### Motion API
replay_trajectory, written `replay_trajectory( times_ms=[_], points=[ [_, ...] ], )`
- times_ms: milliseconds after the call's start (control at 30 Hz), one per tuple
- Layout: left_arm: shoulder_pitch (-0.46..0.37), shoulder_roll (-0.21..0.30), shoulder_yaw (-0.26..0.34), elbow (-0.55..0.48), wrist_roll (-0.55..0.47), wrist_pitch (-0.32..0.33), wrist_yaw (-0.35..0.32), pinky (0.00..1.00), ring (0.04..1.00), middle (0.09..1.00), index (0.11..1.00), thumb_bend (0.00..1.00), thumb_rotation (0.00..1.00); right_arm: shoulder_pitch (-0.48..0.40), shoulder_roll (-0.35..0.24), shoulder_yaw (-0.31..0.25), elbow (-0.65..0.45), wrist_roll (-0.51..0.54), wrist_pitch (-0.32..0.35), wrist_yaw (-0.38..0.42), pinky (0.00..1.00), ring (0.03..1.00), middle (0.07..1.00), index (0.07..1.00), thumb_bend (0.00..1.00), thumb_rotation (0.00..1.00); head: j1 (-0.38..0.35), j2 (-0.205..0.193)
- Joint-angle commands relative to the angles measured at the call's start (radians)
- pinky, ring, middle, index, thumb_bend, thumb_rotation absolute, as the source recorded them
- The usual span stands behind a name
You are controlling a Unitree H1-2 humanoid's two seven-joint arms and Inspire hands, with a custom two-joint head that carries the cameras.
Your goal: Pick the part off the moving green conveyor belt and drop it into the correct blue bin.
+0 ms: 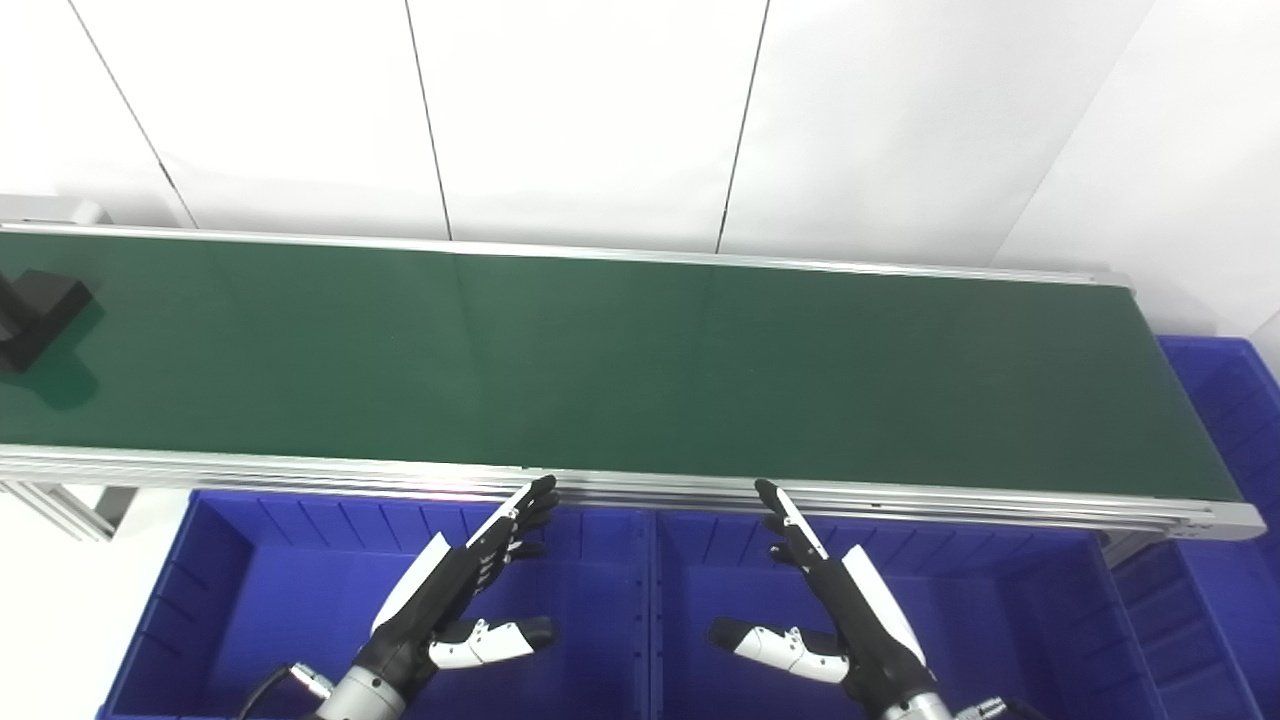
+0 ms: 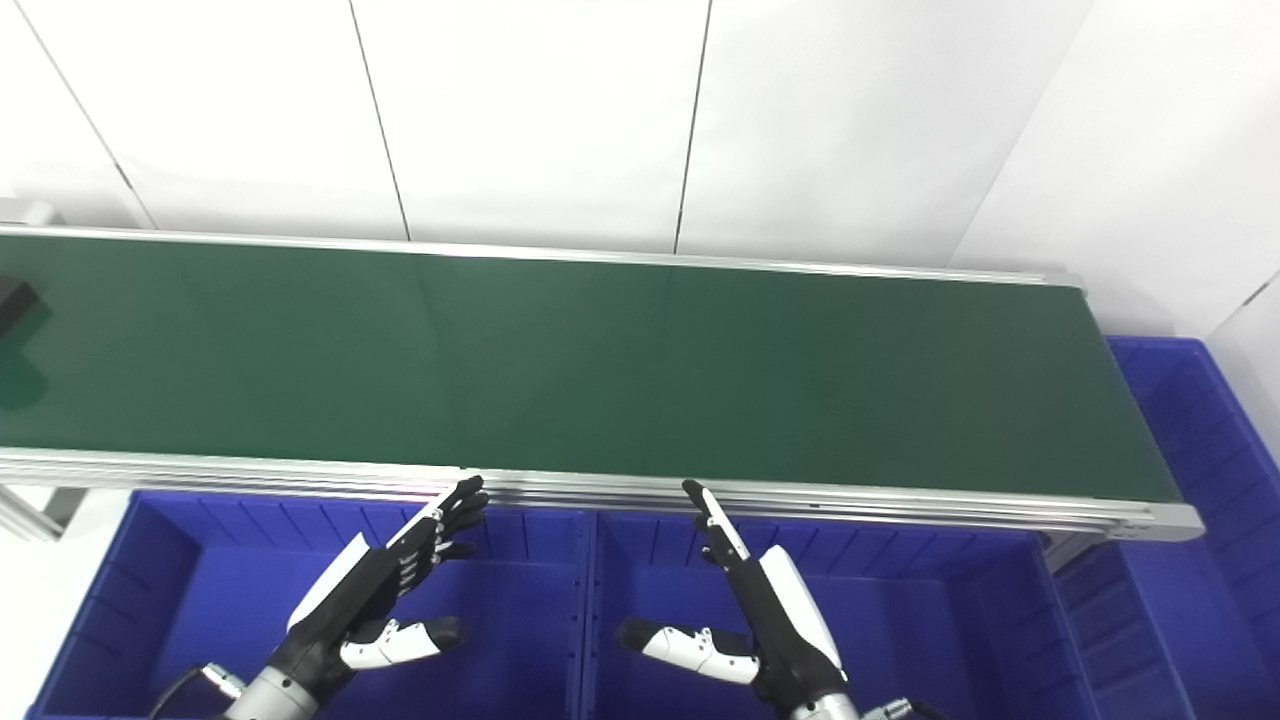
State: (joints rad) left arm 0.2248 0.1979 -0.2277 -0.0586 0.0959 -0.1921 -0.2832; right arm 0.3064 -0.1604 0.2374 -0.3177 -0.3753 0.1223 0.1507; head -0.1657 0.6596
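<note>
A black part [image 1: 35,315] is lying on the green belt [image 1: 640,360] at its far left end, well apart from both hands; the left hand [image 1: 450,590] and right hand [image 1: 835,600] are hovering over the two blue bins [image 1: 610,600] below the belt's near rail, each spread wide with fingers straight and thumb out, holding nothing; a third blue bin [image 1: 1230,400] is sitting past the belt's right end.

Both my eyes look steeply down from head height across the long green conveyor belt [image 1: 640,360] toward the white panelled wall [image 2: 560,110]. They share nearly everything; the left eye sees perhaps slightly further along the belt's left end.
</note>
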Motion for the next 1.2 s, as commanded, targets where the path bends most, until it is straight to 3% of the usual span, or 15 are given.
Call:
replay_trajectory(
  times_ms=[0,300,567,1167],
  points=[
    [0.0,0.007,0.003,-0.04,-0.009,-0.023,0.002,0.87,0.949,0.966,0.975,0.93,0.64,-0.002,-0.005,0.003,-0.036,0.011,-0.055,-0.008,0.86,0.954,0.988,1.0,0.86,0.65,0.001,-0.003],
    [0.01,0.004,0.006,-0.052,-0.004,-0.018,0.008,0.88,0.964,0.98,0.974,0.88,0.69,0.002,-0.016,0.013,-0.048,0.018,-0.068,-0.007,0.89,0.955,0.984,1.0,0.84,0.64,0.004,0.004],
    [0.009,-0.002,0.001,-0.068,0.003,0.025,0.007,0.88,0.988,1.0,0.981,0.88,0.72,-0.003,-0.019,0.012,-0.044,0.019,-0.068,-0.012,0.88,0.952,0.98,1.0,0.86,0.64,0.004,0.005],
    [-0.004,-0.007,0.002,-0.051,0.024,0.008,0.018,0.88,0.974,0.998,0.99,0.88,0.73,-0.008,-0.018,0.011,-0.026,0.024,-0.081,-0.028,0.86,0.945,0.979,1.0,0.86,0.63,0.004,0.001]
  ],
)
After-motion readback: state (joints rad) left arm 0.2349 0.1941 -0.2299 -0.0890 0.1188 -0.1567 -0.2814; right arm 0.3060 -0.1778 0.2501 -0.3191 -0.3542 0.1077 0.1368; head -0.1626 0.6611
